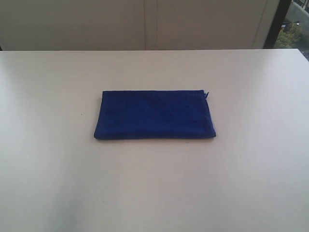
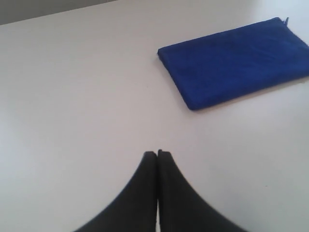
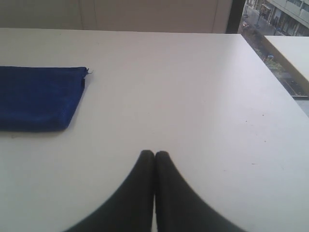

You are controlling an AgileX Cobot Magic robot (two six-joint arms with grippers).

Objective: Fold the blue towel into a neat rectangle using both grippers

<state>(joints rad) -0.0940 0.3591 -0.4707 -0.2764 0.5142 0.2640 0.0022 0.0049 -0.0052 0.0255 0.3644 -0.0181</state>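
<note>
The blue towel (image 1: 154,115) lies flat in the middle of the white table (image 1: 241,183), folded into a long rectangle with a small thread tag at its far right corner. Neither arm shows in the exterior view. In the left wrist view my left gripper (image 2: 157,153) is shut and empty, well apart from the blue towel (image 2: 231,63). In the right wrist view my right gripper (image 3: 154,153) is also shut with nothing in it, and the blue towel (image 3: 38,96) lies off to one side, apart from it.
The table's far edge meets a pale wall (image 1: 145,24). A window with outdoor greenery (image 1: 292,29) is at the far right. The right wrist view shows the table's side edge and a second white surface (image 3: 289,53) beyond a gap.
</note>
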